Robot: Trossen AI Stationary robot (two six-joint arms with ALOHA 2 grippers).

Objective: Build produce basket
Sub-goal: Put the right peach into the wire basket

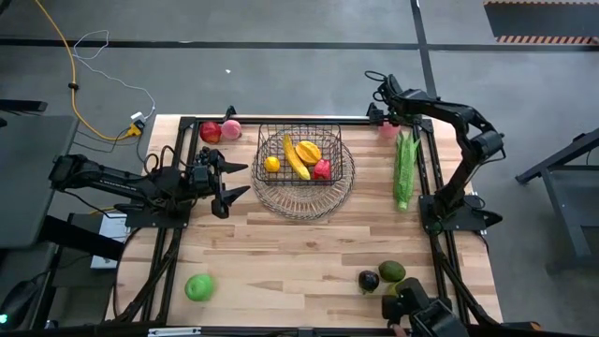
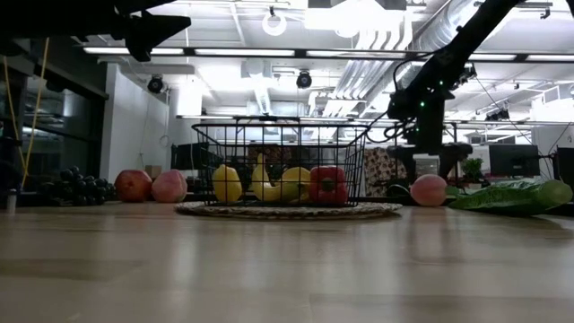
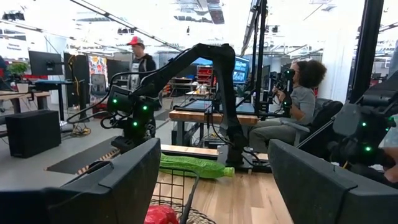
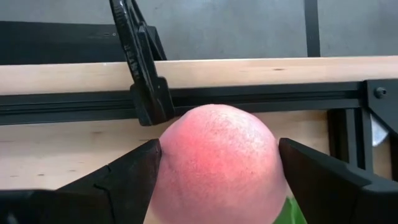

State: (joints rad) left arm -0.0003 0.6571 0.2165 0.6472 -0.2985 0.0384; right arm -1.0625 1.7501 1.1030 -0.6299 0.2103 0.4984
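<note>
The basket [image 1: 300, 161] sits on a round wire dish [image 1: 304, 201] at the table's [image 1: 309, 253] 12 o'clock, holding yellow and red produce [image 1: 298, 157], while the right fingers [image 4: 134, 180] straddle a pink peach [image 4: 219, 165] at 2 o'clock and the left fingers [image 1: 234, 181] hang released at 9 o'clock.

Pink fruit [image 4: 219, 165] cut off at the right wrist view's edge; right tool [image 1: 387, 120] partly hides it from above.
</note>
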